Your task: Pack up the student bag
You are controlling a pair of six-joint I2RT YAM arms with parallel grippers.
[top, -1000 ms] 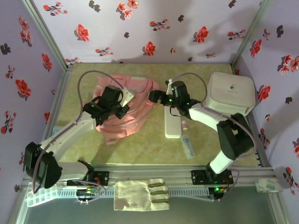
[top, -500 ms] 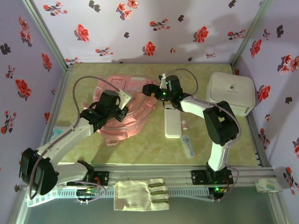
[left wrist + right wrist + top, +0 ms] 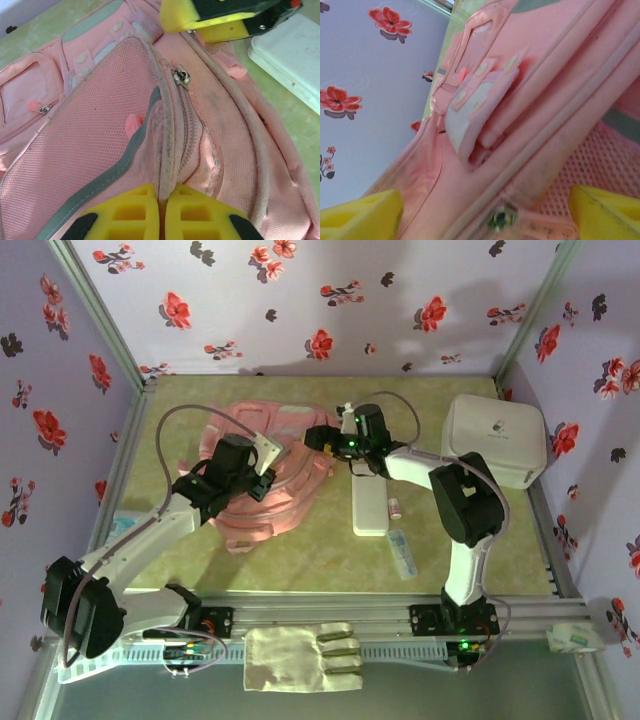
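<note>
Looking down from above, the student bag is lying flat on the green worktop, left of centre and toward the back wall, pocket side up. The left pincer has its yellow pads squeezed together on a ridge of pink fabric right next to the zip track, so it's clamped on the bag itself.

The right pincer is at the bag's right edge. On its own camera the two yellow pads sit wide apart with the little metal zipper pull between them. Can't tell if either pad actually touches it. From the left wrist cam, the right pincer's yellow tips hang over that same zip line, just above the pull.

Just beside the bag on the right is a flat white case, and a rounded white box sits further right by the wall. A pale glove lies on the front rail between the arm bases.
</note>
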